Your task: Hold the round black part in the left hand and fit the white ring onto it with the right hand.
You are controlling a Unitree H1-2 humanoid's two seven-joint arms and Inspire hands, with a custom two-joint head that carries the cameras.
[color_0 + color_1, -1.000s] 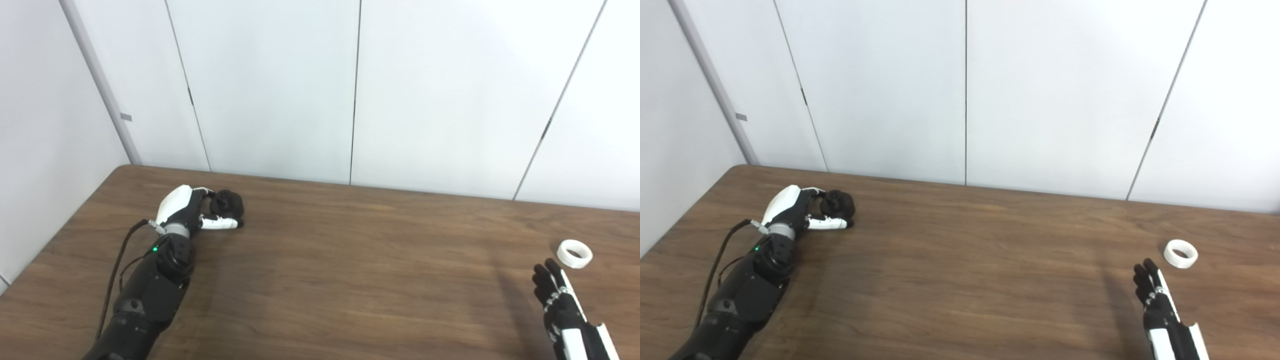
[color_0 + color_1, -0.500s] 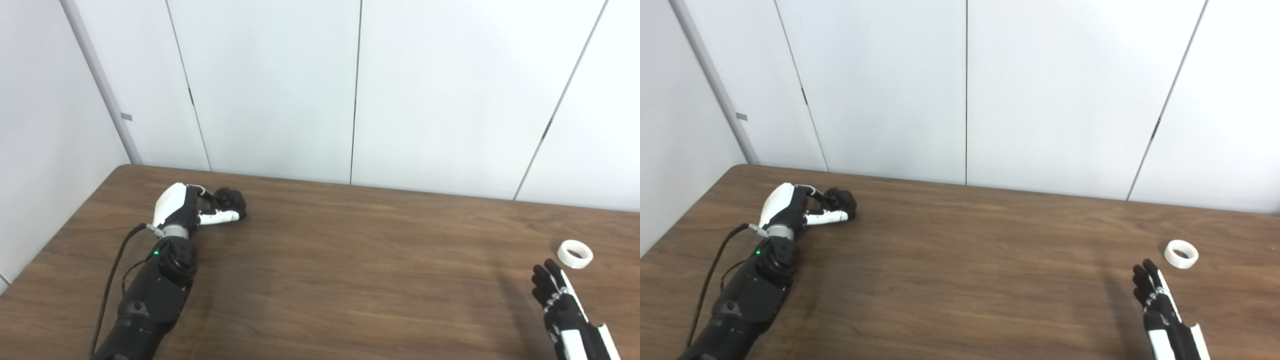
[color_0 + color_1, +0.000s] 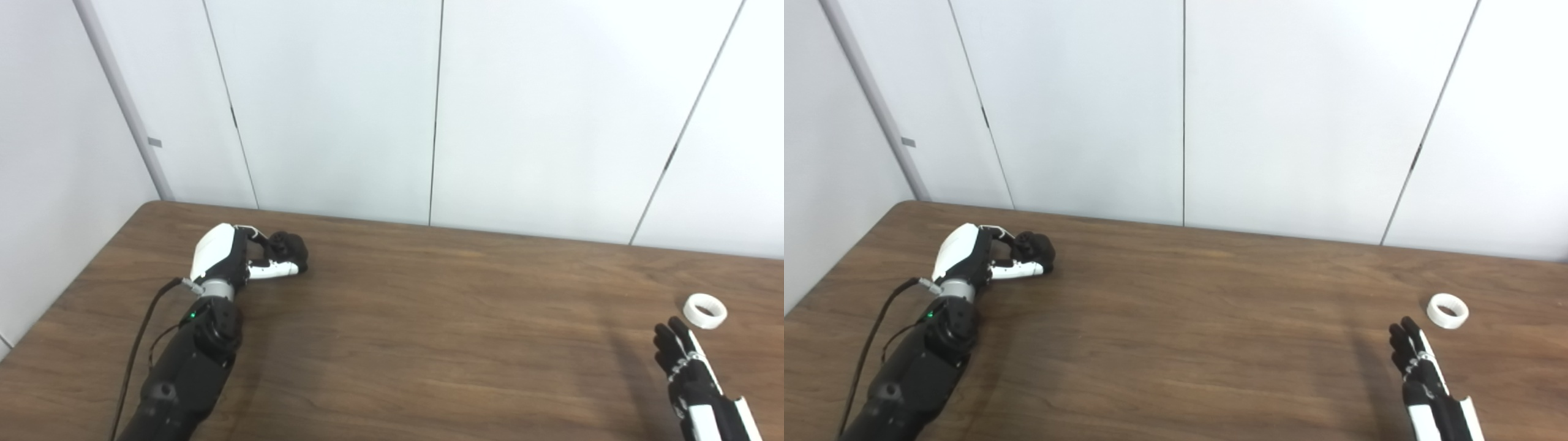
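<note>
Left hand (image 3: 236, 260): closed around the round black plastic part (image 3: 289, 246), left of frame.
Right hand (image 3: 686, 364): empty, fingers extended, lower right.
Small white plastic ring (image 3: 705, 310): untouched on the brown wooden table (image 3: 441, 318).
Left: ring pickup, fitting.

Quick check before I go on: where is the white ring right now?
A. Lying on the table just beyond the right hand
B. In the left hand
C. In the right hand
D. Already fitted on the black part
A: the white ring lies on the table, apart from the fingertips of the open right hand.

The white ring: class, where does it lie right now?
The white ring lies flat on the table at far right, just beyond the right hand, untouched.
</note>
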